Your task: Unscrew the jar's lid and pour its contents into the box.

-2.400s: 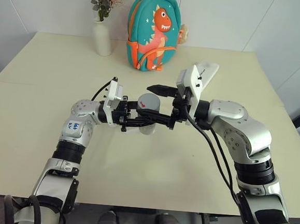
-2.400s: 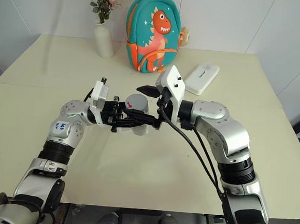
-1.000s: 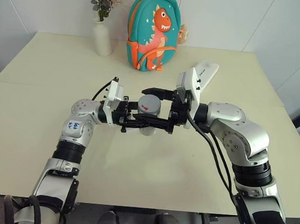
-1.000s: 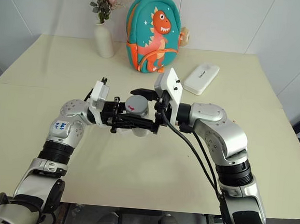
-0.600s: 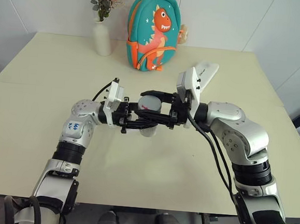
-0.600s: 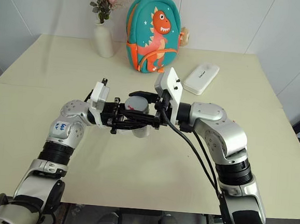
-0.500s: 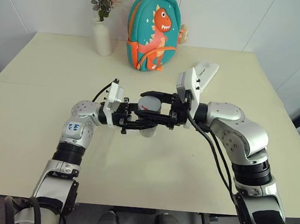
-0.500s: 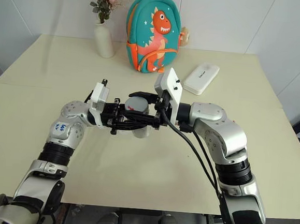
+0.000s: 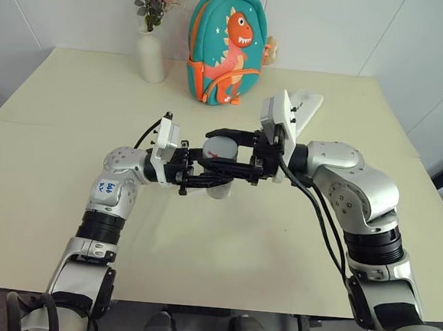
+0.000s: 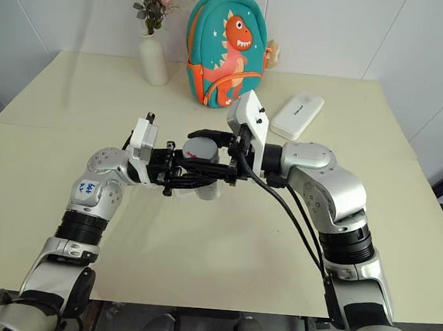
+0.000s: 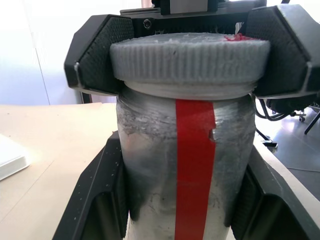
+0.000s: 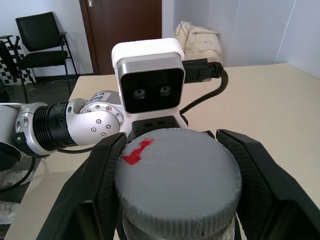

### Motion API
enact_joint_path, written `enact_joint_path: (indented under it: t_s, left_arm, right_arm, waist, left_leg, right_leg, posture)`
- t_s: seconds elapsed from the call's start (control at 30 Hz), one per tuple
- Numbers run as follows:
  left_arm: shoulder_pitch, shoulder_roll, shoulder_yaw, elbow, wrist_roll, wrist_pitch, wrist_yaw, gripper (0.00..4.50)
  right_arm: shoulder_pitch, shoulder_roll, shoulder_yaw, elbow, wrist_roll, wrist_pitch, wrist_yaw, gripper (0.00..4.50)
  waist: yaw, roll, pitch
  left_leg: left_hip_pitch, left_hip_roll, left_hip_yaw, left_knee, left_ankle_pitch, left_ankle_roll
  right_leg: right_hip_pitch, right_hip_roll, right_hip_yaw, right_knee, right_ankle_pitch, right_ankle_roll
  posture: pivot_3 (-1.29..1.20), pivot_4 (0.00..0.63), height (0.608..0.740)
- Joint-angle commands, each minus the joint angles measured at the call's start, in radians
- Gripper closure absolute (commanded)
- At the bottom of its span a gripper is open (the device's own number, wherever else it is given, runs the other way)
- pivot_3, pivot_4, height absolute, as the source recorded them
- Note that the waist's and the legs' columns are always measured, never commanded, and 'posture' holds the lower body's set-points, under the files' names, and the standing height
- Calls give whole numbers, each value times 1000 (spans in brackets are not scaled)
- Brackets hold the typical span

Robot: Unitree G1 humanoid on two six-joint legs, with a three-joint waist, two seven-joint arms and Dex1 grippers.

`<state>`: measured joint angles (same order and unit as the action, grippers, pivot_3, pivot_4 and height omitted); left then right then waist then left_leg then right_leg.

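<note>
The jar (image 11: 150,165), silvery with a red strip, is held level with my chest above the table. My left gripper (image 9: 222,179) is shut on its body, one finger (image 11: 100,200) on each side. The grey ribbed lid (image 12: 177,175) with a small red mark sits on top. My right gripper (image 9: 211,148) reaches in from the opposite side and is shut on the lid, its pads (image 12: 95,190) pressed against the rim. The contents are hidden inside the jar. The box is out of view.
A white vase (image 9: 150,52) with pink flowers and a teal dinosaur backpack (image 9: 223,43) stand at the table's far edge. A white oblong case (image 10: 297,115) lies at the back right. Bare tabletop (image 9: 222,250) lies below the arms.
My right gripper stood open around the lid a second ago and has closed onto it. The left gripper has kept its hold on the jar, in place.
</note>
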<state>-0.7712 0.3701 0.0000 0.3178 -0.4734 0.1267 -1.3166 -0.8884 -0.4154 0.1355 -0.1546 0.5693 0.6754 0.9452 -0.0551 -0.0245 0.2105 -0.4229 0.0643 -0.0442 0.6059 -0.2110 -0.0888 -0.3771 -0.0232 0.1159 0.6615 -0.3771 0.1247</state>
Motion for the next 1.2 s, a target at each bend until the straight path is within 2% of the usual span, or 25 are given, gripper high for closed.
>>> enact_joint_path:
  t_s: [0.03, 0.73, 1.2]
  left_arm:
    - [45, 10, -34, -20, 11, 39, -14, 2471]
    - [99, 56, -87, -110, 23, 151, -14, 2471]
    - [126, 19, -88, -130, 9, 127, 6, 2471]
  right_arm:
    - [-60, -12, -79, -24, 1, -94, 6, 1943]
    - [-138, -17, -81, 102, -54, -228, 104, 1943]
    - [-144, 37, -109, 118, 8, -200, 74, 1943]
  waist:
    - [0, 0, 0]
    - [-1, 0, 0]
    - [-1, 0, 0]
  left_leg:
    - [0, 0, 0, 0, 0, 0]
    - [0, 0, 0, 0, 0, 0]
    - [0, 0, 0, 0, 0, 0]
  right_leg:
    - [0, 0, 0, 0, 0, 0]
    - [0, 0, 0, 0, 0, 0]
    - [0, 0, 0, 0, 0, 0]
  posture:
    - [0, 150, 740]
    - [0, 150, 740]
    - [0, 150, 740]
